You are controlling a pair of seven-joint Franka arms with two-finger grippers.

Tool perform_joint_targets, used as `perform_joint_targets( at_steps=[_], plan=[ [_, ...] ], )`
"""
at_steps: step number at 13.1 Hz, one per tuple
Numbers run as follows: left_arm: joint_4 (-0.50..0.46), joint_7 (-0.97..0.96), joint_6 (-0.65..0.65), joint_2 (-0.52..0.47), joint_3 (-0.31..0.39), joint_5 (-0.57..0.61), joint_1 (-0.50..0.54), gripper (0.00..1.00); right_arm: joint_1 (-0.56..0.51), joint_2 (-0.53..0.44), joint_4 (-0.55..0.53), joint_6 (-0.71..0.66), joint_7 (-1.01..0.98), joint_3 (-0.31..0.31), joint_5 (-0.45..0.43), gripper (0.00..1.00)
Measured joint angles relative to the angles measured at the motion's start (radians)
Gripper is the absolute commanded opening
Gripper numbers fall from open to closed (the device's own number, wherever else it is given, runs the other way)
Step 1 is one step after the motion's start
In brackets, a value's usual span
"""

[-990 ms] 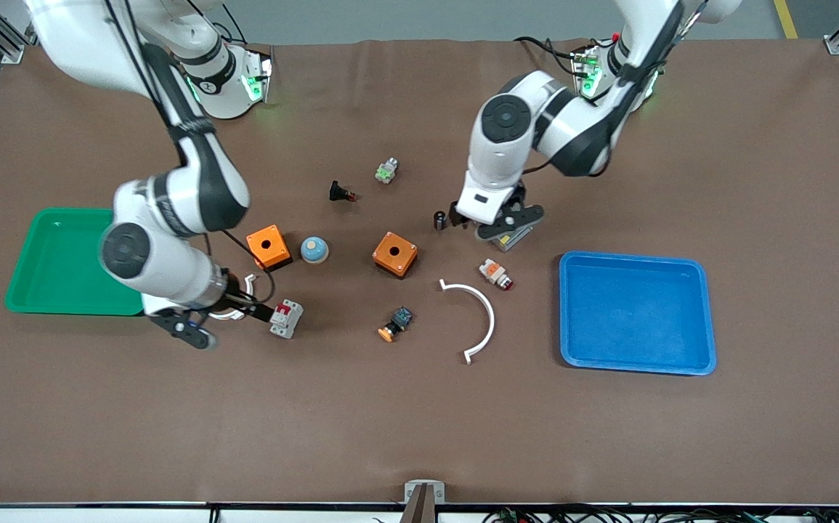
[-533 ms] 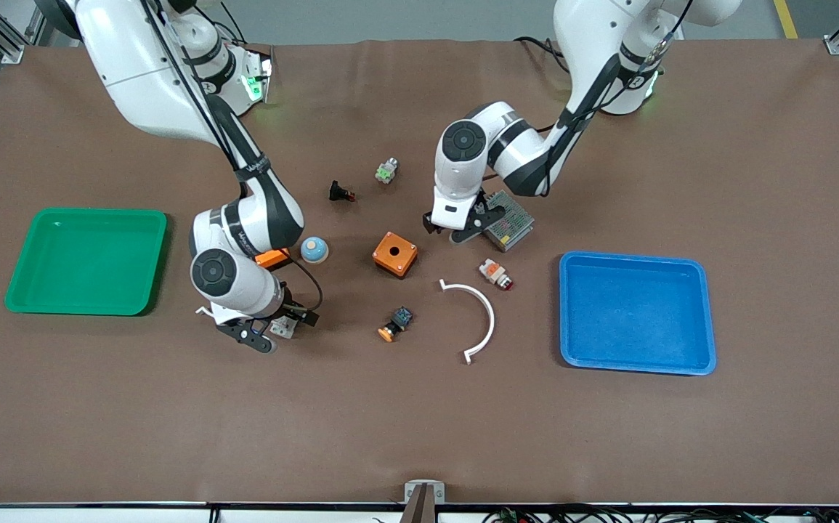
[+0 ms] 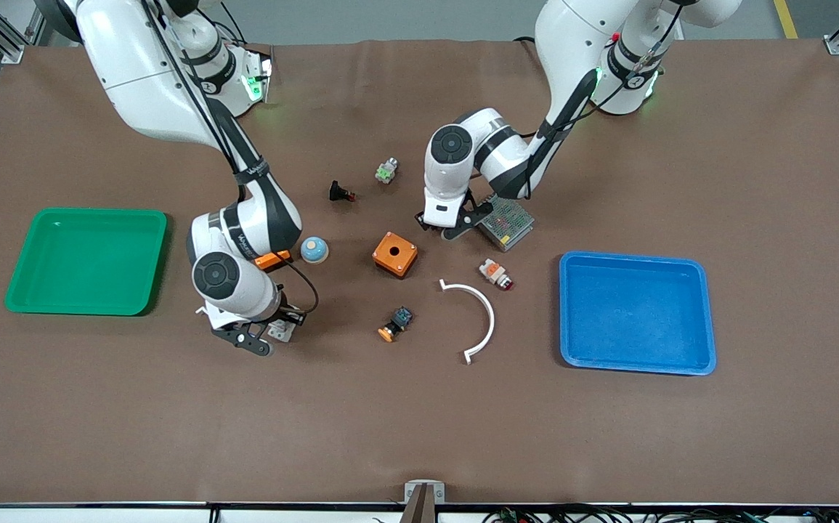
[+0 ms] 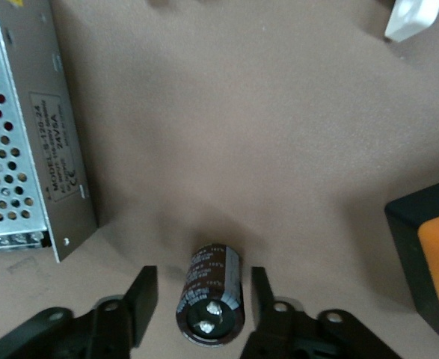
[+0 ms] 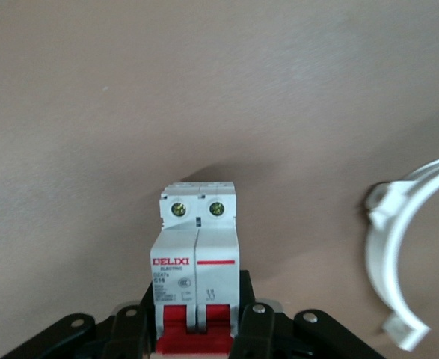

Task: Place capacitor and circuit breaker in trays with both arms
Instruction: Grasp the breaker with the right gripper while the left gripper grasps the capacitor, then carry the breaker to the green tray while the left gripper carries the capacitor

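The circuit breaker (image 5: 197, 254), a white-grey block with red levers, lies on the table between the green tray and the orange-capped button. My right gripper (image 5: 197, 299) is down on it, its black fingers (image 5: 250, 318) pressed against both sides. From the front only a corner of the breaker (image 3: 285, 331) shows under the right gripper (image 3: 274, 335). The capacitor (image 4: 212, 295), a small black cylinder, stands on the table between the open fingers of my left gripper (image 4: 203, 280), with a gap on each side. In the front view the left gripper (image 3: 439, 226) hides it.
Green tray (image 3: 85, 216) at the right arm's end, blue tray (image 3: 637, 258) at the left arm's end. A perforated metal box (image 3: 510, 221) lies beside the left gripper. Two orange boxes (image 3: 394, 254) (image 3: 274, 258), a blue dome (image 3: 314, 249), two white arcs and several buttons are scattered around.
The right gripper swung from beside the green tray onto the circuit breaker and settled around it. The left gripper moved from the metal box over the capacitor and came down around it.
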Motion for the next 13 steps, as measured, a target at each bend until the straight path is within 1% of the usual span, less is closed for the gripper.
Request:
perform_joint_targets(
  at_steps=[2,3,4,5,6,8,10,13],
  plan=[
    [0.001,-0.003,0.005,0.008,0.0,0.0,-0.005,0.06,-0.058,-0.061,0.02,-0.122,-0.099,-0.01,-0.003,0.04],
    [0.004,-0.003,0.007,0.009,0.001,0.0,-0.004,0.0,-0.103,-0.106,0.021,-0.177,-0.173,-0.012,-0.004,0.04],
    [0.011,-0.003,0.007,0.007,0.004,0.0,-0.003,0.0,-0.158,-0.156,0.016,-0.233,-0.258,-0.013,-0.004,0.04],
    [0.021,-0.003,0.007,-0.002,0.01,0.0,0.001,0.0,-0.211,-0.2,-0.003,-0.259,-0.336,-0.014,-0.005,0.05],
    [0.03,-0.003,0.0,-0.021,0.017,0.0,0.013,0.0,-0.264,-0.24,-0.037,-0.264,-0.426,-0.014,-0.006,0.05],
    [0.043,0.01,-0.05,-0.088,0.024,0.029,0.074,0.0,-0.369,-0.301,-0.125,-0.255,-0.609,-0.015,-0.007,0.05],
    [0.045,0.076,-0.12,-0.165,0.025,0.051,0.158,0.0,-0.466,-0.339,-0.225,-0.186,-0.782,-0.015,-0.007,0.05],
    [0.043,0.265,-0.195,-0.239,0.027,0.055,0.29,0.0,-0.578,-0.364,-0.399,-0.004,-1.017,-0.015,-0.008,0.05]
  ],
)
